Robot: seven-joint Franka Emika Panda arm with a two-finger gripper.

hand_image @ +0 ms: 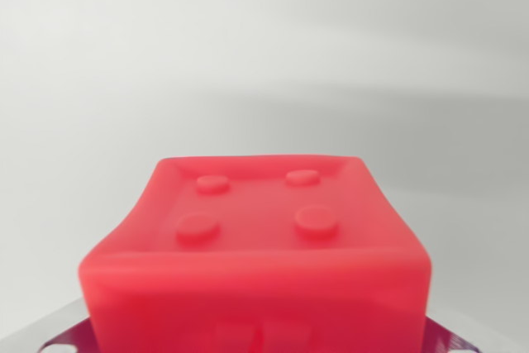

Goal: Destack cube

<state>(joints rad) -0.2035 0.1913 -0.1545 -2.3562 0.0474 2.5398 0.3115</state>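
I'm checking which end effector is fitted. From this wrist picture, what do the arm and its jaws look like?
Almost nothing of them shows. A red cube with four round studs on its top face fills the lower frame. At the bottom corners, a dark purplish flat edge with small white marks peeks out, but whether it belongs to the gripper cannot be told. No jaws, cables or arm links are visible.

The red cube (256,262) fills the lower middle of the wrist view, very close to the camera and cut off by the bottom edge. It looks soft and glossy, with rounded corners and edges. Its upper face is slightly sunken inside a raised rim and carries four low round studs set in a square. That face tilts away toward the pale background, and the near side faces the lens.
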